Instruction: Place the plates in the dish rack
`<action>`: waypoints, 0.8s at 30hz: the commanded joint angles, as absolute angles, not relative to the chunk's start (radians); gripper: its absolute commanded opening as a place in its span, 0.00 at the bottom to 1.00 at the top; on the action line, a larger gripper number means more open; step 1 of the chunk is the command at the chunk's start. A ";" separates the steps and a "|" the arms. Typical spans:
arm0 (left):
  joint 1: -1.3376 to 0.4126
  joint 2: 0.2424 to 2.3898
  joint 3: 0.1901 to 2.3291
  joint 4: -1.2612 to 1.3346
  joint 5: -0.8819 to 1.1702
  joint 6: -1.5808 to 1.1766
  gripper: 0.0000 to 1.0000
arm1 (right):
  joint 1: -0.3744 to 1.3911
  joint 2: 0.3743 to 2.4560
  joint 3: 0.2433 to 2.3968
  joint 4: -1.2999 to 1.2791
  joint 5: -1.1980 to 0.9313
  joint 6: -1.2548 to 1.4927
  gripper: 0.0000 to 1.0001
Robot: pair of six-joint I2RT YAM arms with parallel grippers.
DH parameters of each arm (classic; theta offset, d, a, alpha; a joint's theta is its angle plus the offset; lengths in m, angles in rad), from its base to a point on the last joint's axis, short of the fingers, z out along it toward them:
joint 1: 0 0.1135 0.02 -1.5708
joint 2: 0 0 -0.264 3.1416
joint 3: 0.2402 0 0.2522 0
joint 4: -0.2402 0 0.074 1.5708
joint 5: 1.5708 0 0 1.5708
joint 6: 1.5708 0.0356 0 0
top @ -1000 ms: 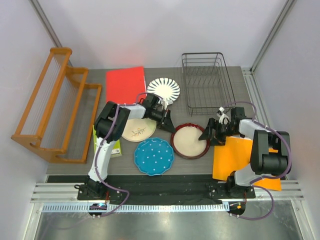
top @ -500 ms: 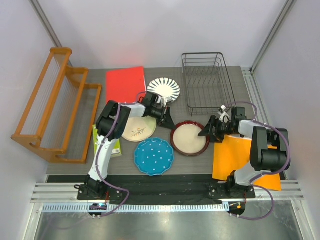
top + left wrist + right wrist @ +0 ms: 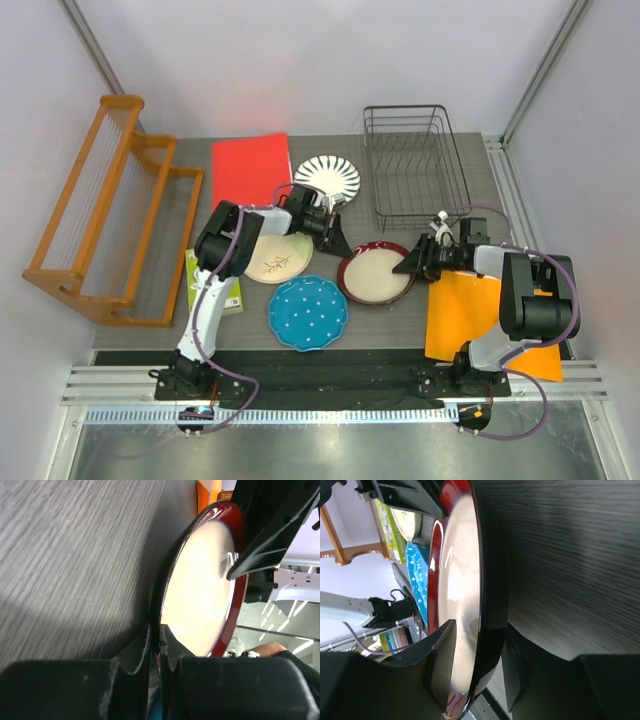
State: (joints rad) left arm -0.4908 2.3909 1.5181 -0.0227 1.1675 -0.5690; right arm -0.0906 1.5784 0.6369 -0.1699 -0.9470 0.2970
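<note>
The dark-red-rimmed beige plate (image 3: 377, 272) lies mid-table between both arms. My left gripper (image 3: 335, 243) is shut on its left rim; the left wrist view shows the jaws (image 3: 156, 640) pinching the rim of the plate (image 3: 200, 595). My right gripper (image 3: 412, 262) straddles the right rim, jaws open (image 3: 480, 626), with the plate (image 3: 462, 580) between the fingers and a gap on the inner side. The white plate with black petals (image 3: 328, 177), the cream twig plate (image 3: 277, 258) and the blue dotted plate (image 3: 308, 312) lie on the table. The black wire dish rack (image 3: 415, 165) stands at the back right with nothing in it.
An orange wooden slatted rack (image 3: 110, 210) stands at the left. A red sheet (image 3: 250, 168) lies behind the plates, an orange sheet (image 3: 468, 310) under the right arm, and a green booklet (image 3: 232, 295) by the left arm.
My right gripper moved left until its jaws came around the red-rimmed plate's right rim. The plate shifted slightly up and left in my left gripper's hold.
</note>
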 commanded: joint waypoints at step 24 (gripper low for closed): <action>-0.353 1.971 1.536 -0.517 0.908 -0.140 0.81 | -0.054 1.369 1.174 -0.880 -0.973 -0.167 0.01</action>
